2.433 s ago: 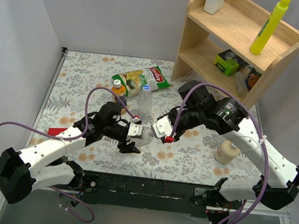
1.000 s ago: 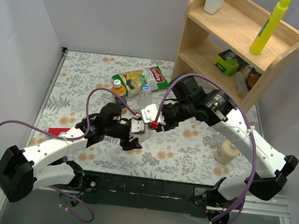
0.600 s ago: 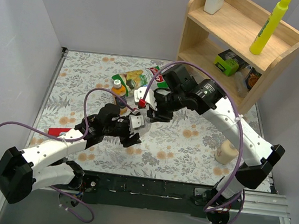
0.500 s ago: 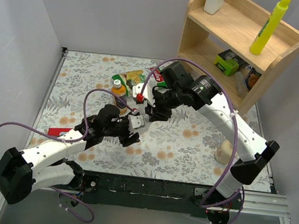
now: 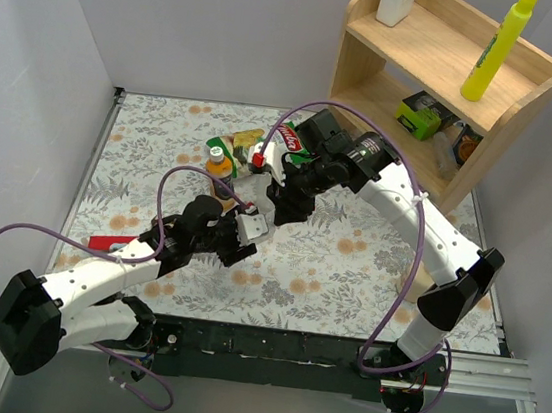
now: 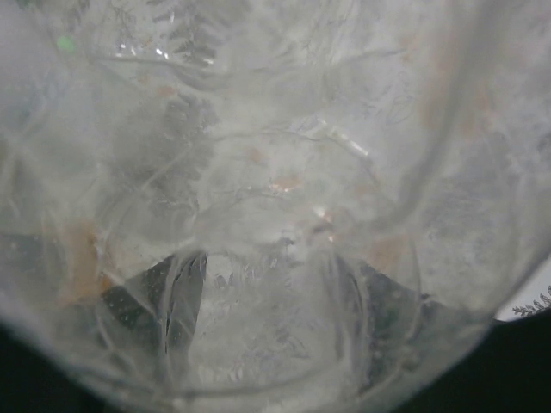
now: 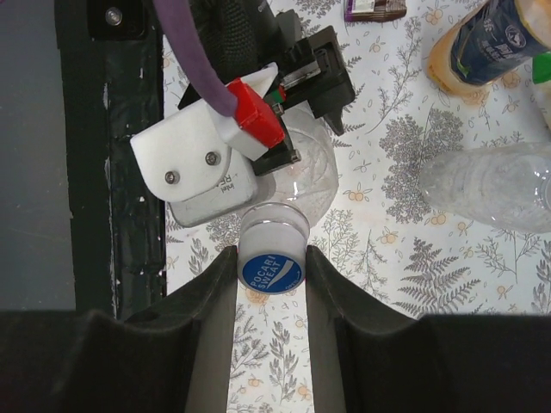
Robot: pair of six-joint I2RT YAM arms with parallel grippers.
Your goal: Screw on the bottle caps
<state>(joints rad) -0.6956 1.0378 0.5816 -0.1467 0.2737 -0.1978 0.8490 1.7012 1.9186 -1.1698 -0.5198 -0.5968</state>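
My left gripper (image 5: pixel 245 235) is shut on a clear bottle (image 7: pixel 306 172); in the left wrist view that bottle (image 6: pixel 275 172) fills the frame, with the dark fingers (image 6: pixel 181 297) showing through the plastic. A blue cap (image 7: pixel 272 268) with white lettering sits on its neck. My right gripper (image 7: pixel 271 258), also seen from above (image 5: pixel 277 212), is shut on that cap, both fingers pressed against its sides. A second clear bottle (image 7: pixel 495 185) stands on the cloth. The orange bottle (image 5: pixel 221 168) with a dark label stands farther left, a whitish-green cap (image 5: pixel 216 148) at its far end.
A wooden shelf (image 5: pixel 443 76) stands at the back right with a tall yellow bottle (image 5: pixel 497 47) and a white bottle (image 5: pixel 397 0) on top. Snack bags (image 5: pixel 249 143) lie behind the bottles. A red object (image 5: pixel 110 243) lies by the left arm.
My right arm has swung left and away from the near edge, its wrist turning, and the gripper now sits over the bottle's neck. The left gripper and bottle shifted slightly.
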